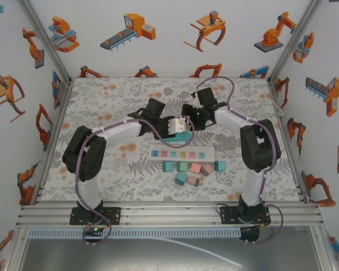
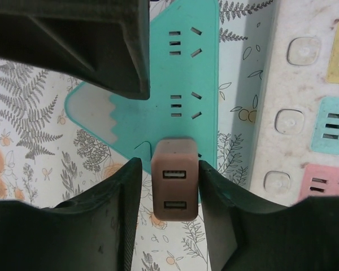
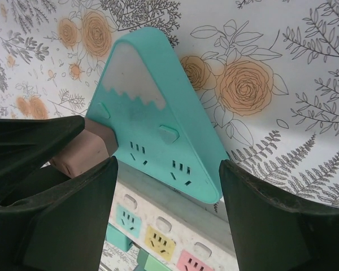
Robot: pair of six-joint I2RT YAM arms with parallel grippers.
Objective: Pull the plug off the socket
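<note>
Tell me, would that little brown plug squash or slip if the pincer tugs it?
The brown plug looks like a rigid block with flat sides, so it probably won't squash or roll. Its smooth casing might slip a little between the fingers of the left pincer. Seated in the teal socket, it will likely resist, then come free suddenly.

Overhead camera behind the arms views the whole table (image 1: 101,101); both wrist cameras look closely down on the teal socket (image 2: 183,79).
</note>
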